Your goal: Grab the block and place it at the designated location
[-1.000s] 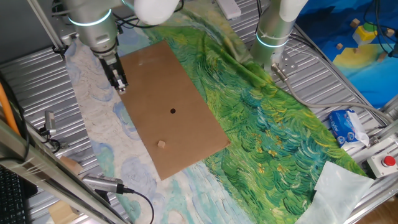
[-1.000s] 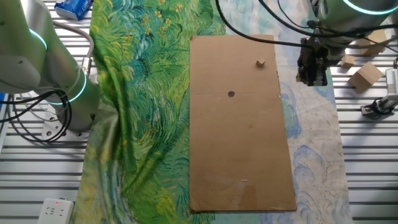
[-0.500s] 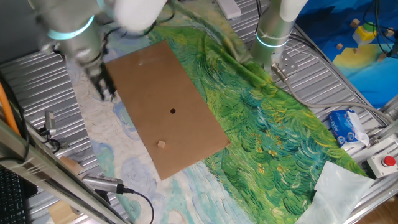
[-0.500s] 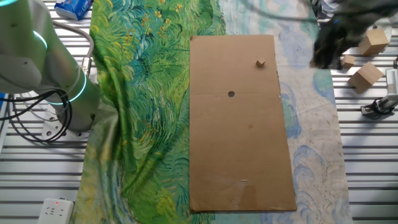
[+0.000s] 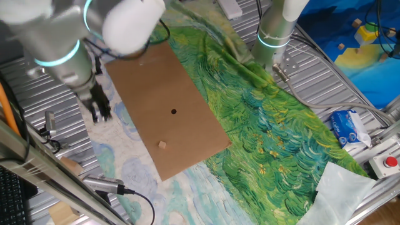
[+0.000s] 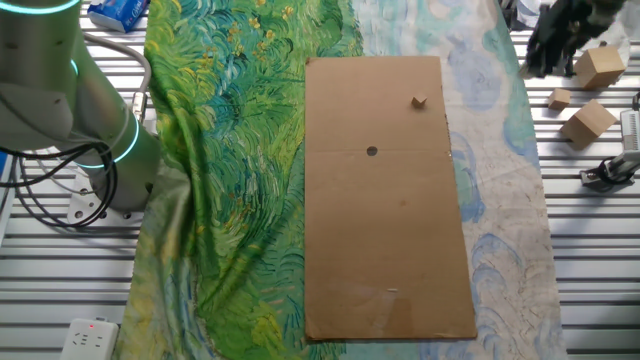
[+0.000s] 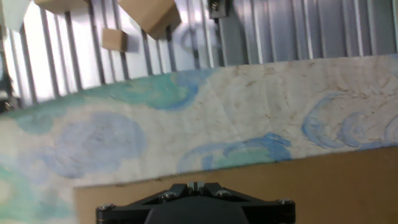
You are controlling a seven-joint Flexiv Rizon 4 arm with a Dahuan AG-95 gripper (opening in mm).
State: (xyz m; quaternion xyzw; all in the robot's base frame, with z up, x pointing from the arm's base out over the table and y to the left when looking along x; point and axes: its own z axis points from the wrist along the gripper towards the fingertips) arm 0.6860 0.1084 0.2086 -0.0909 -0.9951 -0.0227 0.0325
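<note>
The block [image 5: 162, 145] is a tiny tan cube lying on the brown cardboard sheet [image 5: 156, 81], near its near end; it also shows in the other fixed view [image 6: 419, 101]. The designated location, a black dot [image 5: 173, 112], is marked mid-sheet, a short way from the block, and shows again in the other fixed view [image 6: 372, 152]. My gripper [image 5: 100, 112] hangs off the sheet's left side over the pale blue cloth, blurred in the other fixed view [image 6: 552, 45]. In the hand view its jaws [image 7: 194, 185] stand together, empty. The block and dot are out of the hand view.
Loose larger wooden blocks [image 6: 600, 66] lie on the metal table beside the gripper, also seen in the hand view [image 7: 149, 14]. A second arm's base [image 5: 275, 34] stands behind the green painted cloth [image 5: 269, 125]. A tissue pack [image 5: 347, 128] lies at right.
My gripper has swung away from the cardboard's edge, outward over the pale cloth toward the metal table and loose blocks. The block and sheet have not moved.
</note>
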